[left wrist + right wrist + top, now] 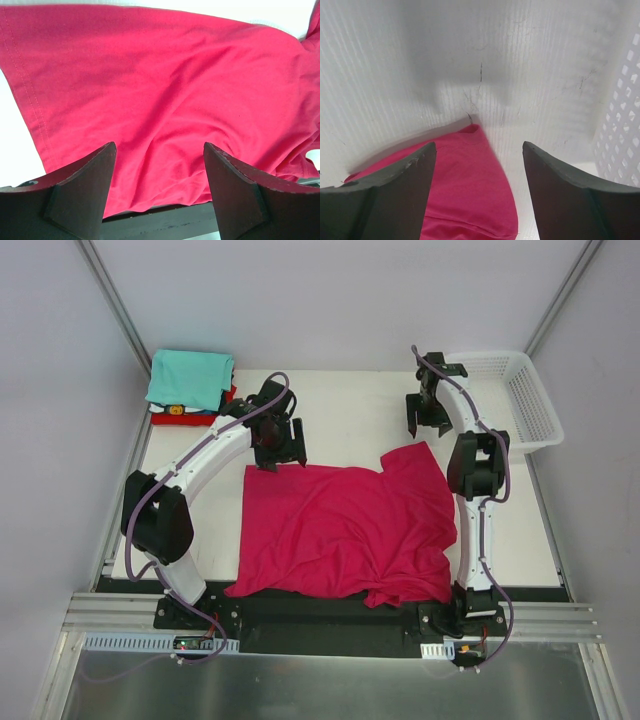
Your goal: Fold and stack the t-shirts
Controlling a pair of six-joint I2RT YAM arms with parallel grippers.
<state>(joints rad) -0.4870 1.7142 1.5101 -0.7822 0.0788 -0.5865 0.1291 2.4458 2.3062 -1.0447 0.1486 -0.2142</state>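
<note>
Grippers are hovering over the magenta t-shirt [340,530]
The left gripper [280,448] and right gripper [425,425] are standing jaws apart, empty, cloth lying beneath each.

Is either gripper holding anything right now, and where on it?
Nothing held: left gripper and right gripper both stand open and empty by the pink t-shirt.

I count four t-shirts: magenta t-shirt [345,525], teal t-shirt [190,378], red t-shirt [229,394], dark-and-white t-shirt [198,412]; one white mesh basket [532,405]; two pincers, left pincer [272,462] and right pincer [427,428].
</note>
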